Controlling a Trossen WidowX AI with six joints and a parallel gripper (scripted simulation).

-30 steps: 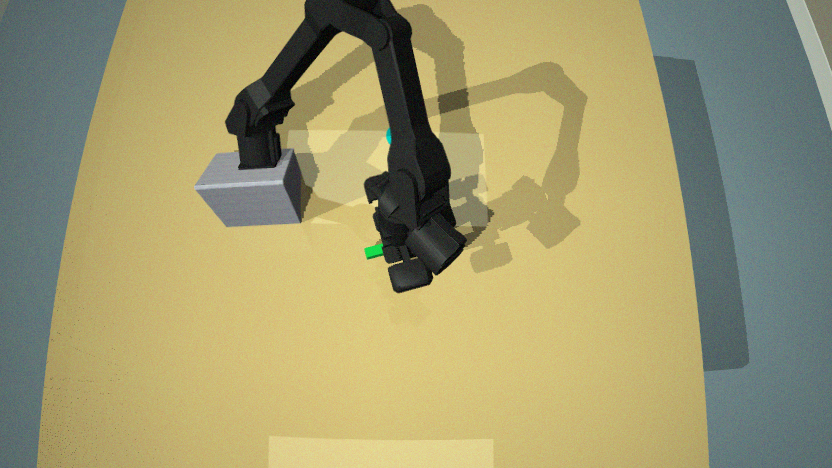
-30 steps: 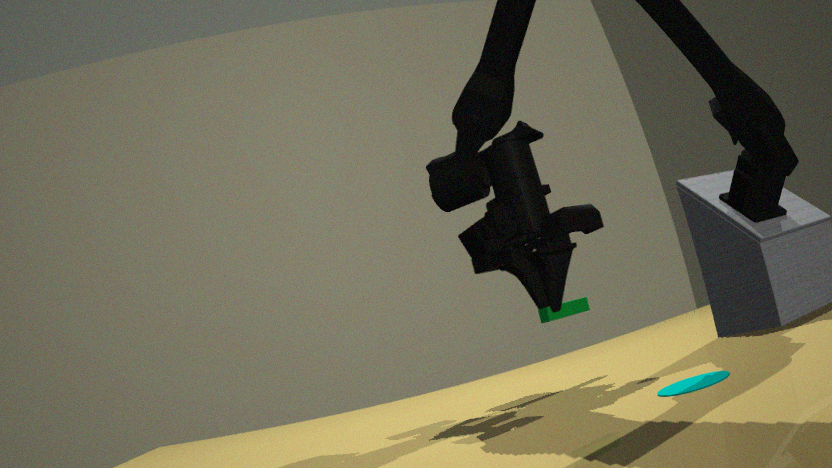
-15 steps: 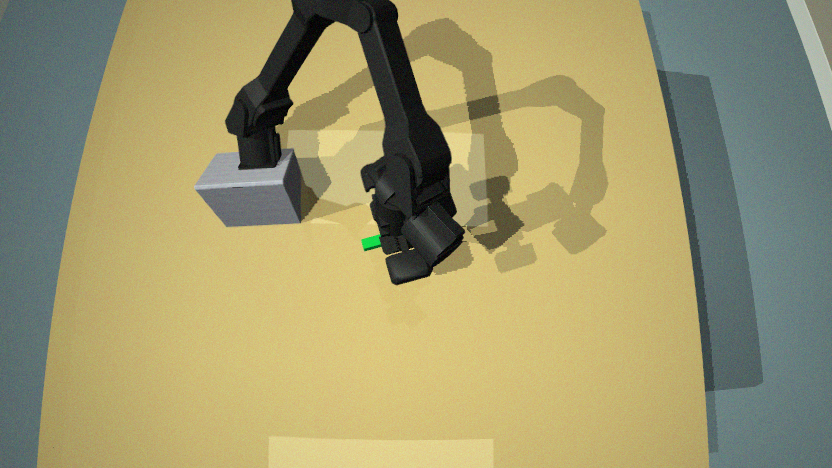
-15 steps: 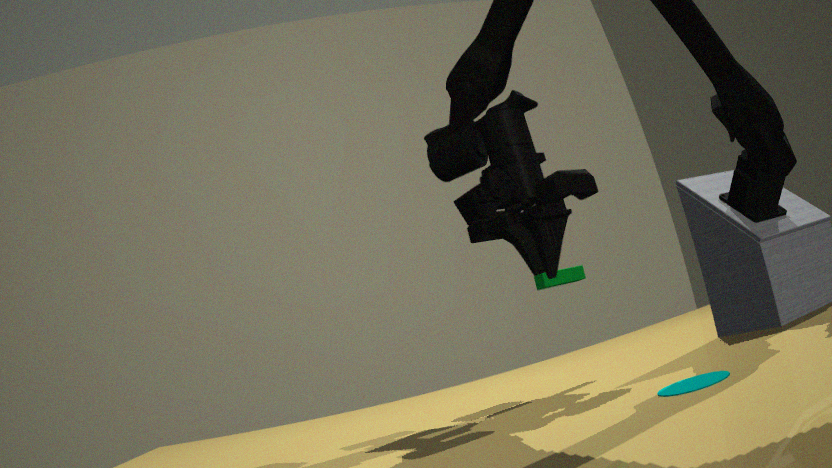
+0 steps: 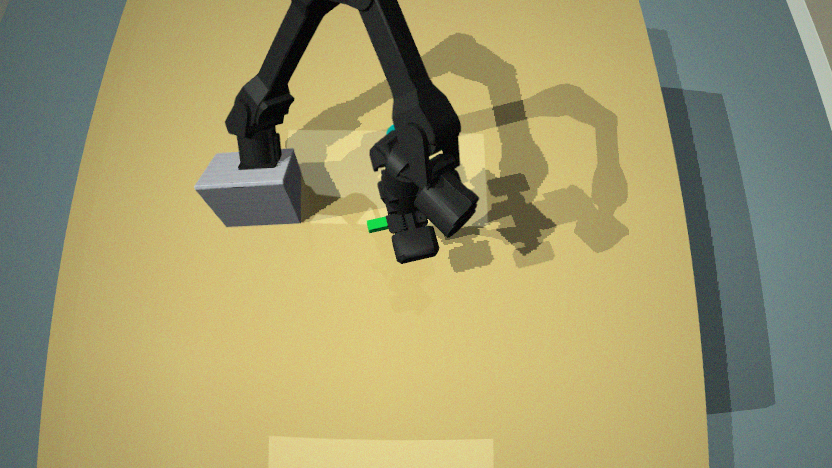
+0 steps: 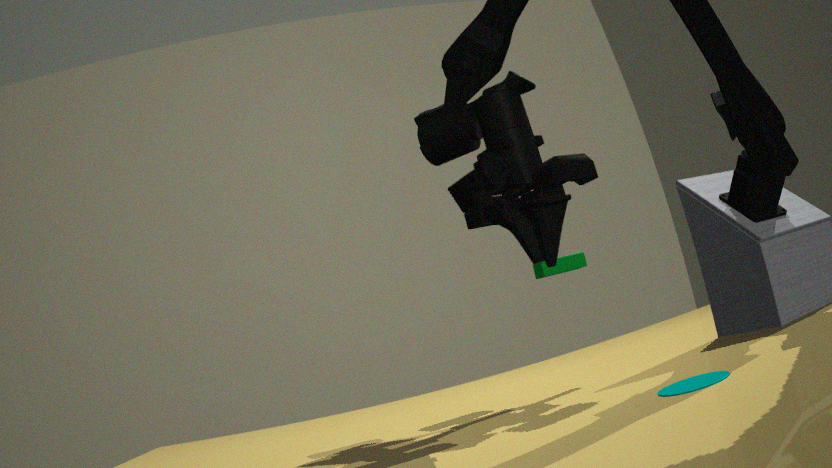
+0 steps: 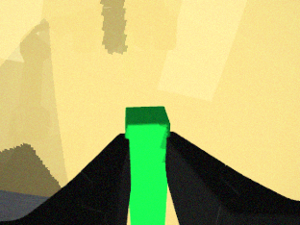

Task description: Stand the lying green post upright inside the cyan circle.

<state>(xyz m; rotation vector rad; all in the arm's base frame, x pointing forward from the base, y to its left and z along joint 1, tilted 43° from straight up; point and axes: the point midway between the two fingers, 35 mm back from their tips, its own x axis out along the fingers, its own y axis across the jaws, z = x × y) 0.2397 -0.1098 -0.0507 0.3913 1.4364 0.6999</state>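
Note:
The green post is held in the air, lying nearly level, high above the table. My gripper is shut on it near one end, and the longer part sticks out toward the pedestal side in the exterior view. The fingers point down, a little tilted. The cyan circle lies flat on the table, below and to the right of the post in the exterior view. In the top view only a sliver of the cyan circle shows; the arm hides the rest.
The grey pedestal carries the arm's base and stands beyond the cyan circle in the exterior view. The yellow table bears shadows of the arm and pale light patches.

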